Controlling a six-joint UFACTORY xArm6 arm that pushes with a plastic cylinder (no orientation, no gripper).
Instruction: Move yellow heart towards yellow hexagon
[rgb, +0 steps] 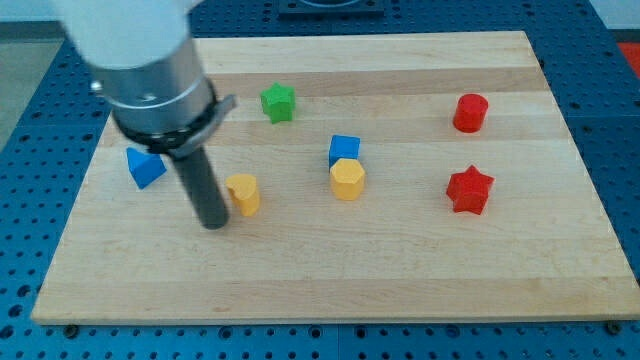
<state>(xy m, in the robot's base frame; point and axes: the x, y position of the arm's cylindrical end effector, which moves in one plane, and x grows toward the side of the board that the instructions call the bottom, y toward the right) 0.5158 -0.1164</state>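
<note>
The yellow heart (244, 193) lies on the wooden board left of centre. The yellow hexagon (347, 179) lies to its right, near the board's middle, touching the blue cube (344, 150) just above it. My tip (213, 224) is at the lower end of the dark rod, just left of and slightly below the yellow heart, close to it or touching it.
A blue triangular block (145, 166) sits at the left, behind the rod. A green star (278, 102) lies toward the top. A red cylinder (469, 113) and a red star (469, 190) lie at the right. The arm's grey body (150, 70) covers the top left.
</note>
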